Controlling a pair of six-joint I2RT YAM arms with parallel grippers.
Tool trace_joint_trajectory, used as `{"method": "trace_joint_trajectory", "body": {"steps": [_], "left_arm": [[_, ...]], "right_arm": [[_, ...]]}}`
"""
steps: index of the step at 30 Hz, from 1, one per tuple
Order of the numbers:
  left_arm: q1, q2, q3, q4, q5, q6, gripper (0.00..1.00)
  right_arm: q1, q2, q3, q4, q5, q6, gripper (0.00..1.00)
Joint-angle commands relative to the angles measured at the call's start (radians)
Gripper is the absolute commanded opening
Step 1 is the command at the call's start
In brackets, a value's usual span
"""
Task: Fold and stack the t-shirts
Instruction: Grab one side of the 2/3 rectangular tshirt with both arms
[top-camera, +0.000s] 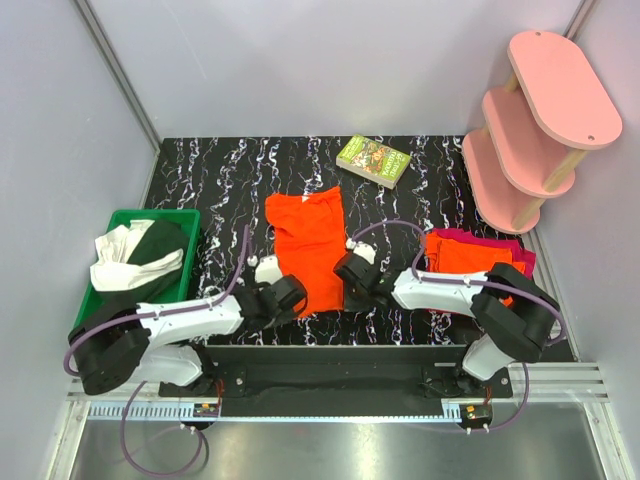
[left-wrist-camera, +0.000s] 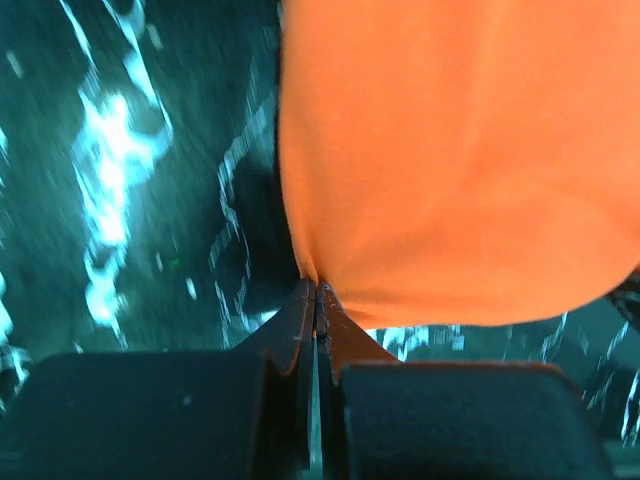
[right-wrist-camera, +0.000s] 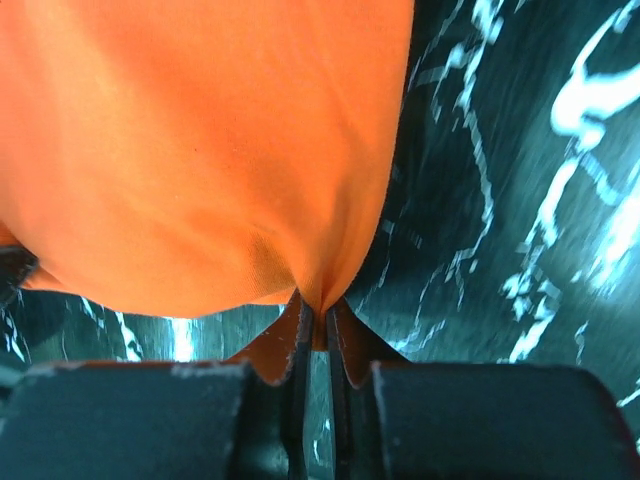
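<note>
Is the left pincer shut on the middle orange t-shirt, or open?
Shut: in its wrist view the left pincer pinches a puckered corner of the orange t-shirt between closed tips.

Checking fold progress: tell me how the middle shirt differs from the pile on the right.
The middle shirt is a single orange piece in a long strip; the pile is compact, orange over magenta-red. The left end effector and right end effector each pinch a near corner of the middle shirt; nothing grips the pile, though the right arm crosses over it. Both show orange cloth on the table.
</note>
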Motion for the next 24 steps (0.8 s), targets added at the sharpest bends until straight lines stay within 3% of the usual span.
{"method": "trace_joint_trajectory", "body": {"steps": [1,8,16,24], "left_arm": [[-0.097,-0.028,-0.021,-0.097,-0.014,-0.104,0.0],[-0.166,-0.081,0.024,-0.212,-0.075,-0.162,0.0],[-0.162,-0.221,0.17,-0.437,-0.259,-0.17,0.0],[-0.099,-0.27,0.253,-0.499,-0.348,-0.116,0.0]], "right_arm": [[0.051,-0.029,-0.054,-0.073,-0.026,0.061,0.0],[0.105,-0.105,-0.043,-0.135,0.044,0.086,0.0],[0.103,-0.222,0.052,-0.242,0.215,0.04,0.0],[0.043,-0.193,0.17,-0.257,0.278,-0.052,0.0]]}}
